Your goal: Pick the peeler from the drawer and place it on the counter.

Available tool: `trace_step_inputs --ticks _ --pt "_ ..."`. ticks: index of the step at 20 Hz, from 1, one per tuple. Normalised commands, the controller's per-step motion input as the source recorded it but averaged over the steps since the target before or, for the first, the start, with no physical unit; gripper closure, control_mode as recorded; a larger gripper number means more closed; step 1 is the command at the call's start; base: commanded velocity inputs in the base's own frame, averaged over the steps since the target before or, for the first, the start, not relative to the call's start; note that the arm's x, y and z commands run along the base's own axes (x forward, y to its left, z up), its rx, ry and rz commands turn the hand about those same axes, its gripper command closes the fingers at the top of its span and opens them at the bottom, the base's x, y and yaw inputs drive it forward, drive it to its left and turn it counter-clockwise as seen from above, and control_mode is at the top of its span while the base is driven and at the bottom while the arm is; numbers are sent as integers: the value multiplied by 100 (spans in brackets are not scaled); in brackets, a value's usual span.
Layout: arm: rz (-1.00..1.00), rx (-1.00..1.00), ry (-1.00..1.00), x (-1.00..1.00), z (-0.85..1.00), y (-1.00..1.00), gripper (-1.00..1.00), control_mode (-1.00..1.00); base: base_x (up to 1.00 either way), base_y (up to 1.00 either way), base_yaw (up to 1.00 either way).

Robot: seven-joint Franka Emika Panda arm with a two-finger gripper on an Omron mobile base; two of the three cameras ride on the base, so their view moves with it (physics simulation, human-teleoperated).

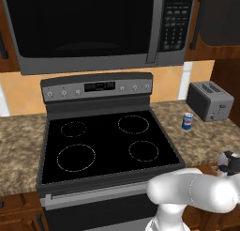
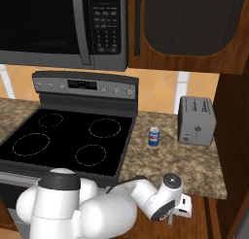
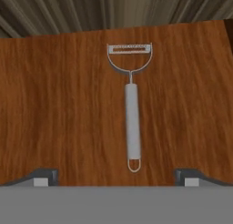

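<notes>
Reach | gripper jaws apart over peeler, head at 12 | should descend centred, clamp handle across

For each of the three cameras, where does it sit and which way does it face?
Left base view: behind the arm, left; faces the stove and counter; arm lower right.
Right base view: behind, right; same stove, can, toaster; arm lower left.
Hand view: on the hand, facing the peeler on the drawer floor; pincer open.
</notes>
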Motion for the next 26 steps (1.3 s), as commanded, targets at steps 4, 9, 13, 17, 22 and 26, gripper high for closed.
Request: trace_step_inputs --ticks 4,9,13,17,22,26 --pt "0 0 0 1 -45 -15 -100 -100 0 0 0" --pt "0 0 0 9 -31 -33 -100 -100 0 0 0" --pt "0 0 0 6 -19 -14 -100 -100 0 0 0" --pt "0 0 2 2 -11 0 -100 -100 0 0 0" --pt "0 0 2 0 -21 0 -100 -100 0 0 0" --pt "0 0 0 0 -27 0 -100 -100 0 0 0"
